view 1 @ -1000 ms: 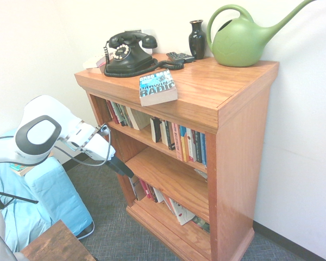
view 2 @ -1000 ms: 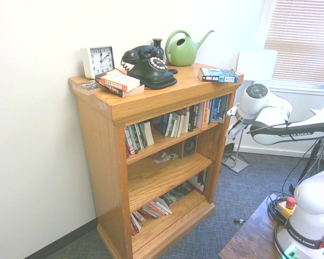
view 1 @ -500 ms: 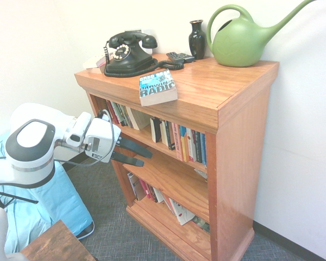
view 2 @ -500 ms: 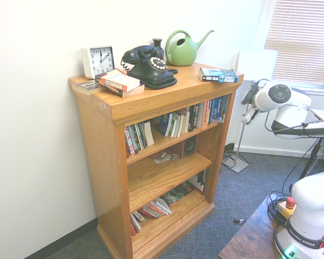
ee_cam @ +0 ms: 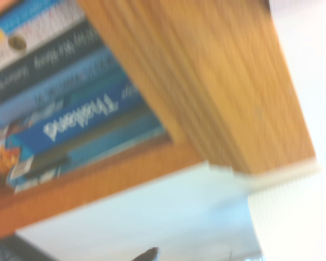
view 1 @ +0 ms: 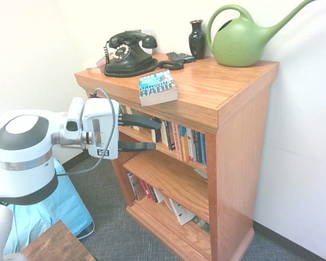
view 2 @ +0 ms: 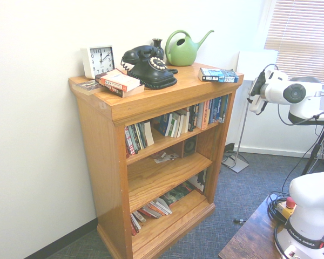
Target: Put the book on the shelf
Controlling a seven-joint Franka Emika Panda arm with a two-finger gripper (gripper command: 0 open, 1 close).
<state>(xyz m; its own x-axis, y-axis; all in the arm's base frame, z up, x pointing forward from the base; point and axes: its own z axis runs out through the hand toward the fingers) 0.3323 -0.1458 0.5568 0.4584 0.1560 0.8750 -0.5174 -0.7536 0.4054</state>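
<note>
Jaws apart, nothing between them; gripper (view 1: 144, 134) roughly level, its two dark fingers (view 1: 138, 122) one above the other, pointing at the shelf's (view 1: 206, 114) open front just under the top board, beside the upper row of books (view 1: 187, 144); fingertips overlap that row in the first exterior view, contact cannot be told; in the second exterior view the gripper (view 2: 255, 97) sits off the shelf's (view 2: 105, 162) far side and the fingers are mostly hidden behind the white wrist.

The book (view 1: 157, 87) lies flat on the top board near its front edge, cover up, well above the jaws and untouched; second exterior view shows the book (view 2: 218, 75) only edge-on at the far corner.

Wrist view blurred: a slanted wooden edge (ee_cam: 217, 92), blue spines (ee_cam: 81, 119), one with "Thailand" in white print.

Behind on top: black telephone (view 1: 129, 53), dark vase (view 1: 197, 38), green watering can (view 1: 242, 41) with spout cut off by the frame; clock (view 2: 99, 60) and orange-covered book (view 2: 119, 82) seen only from the second exterior view.
</note>
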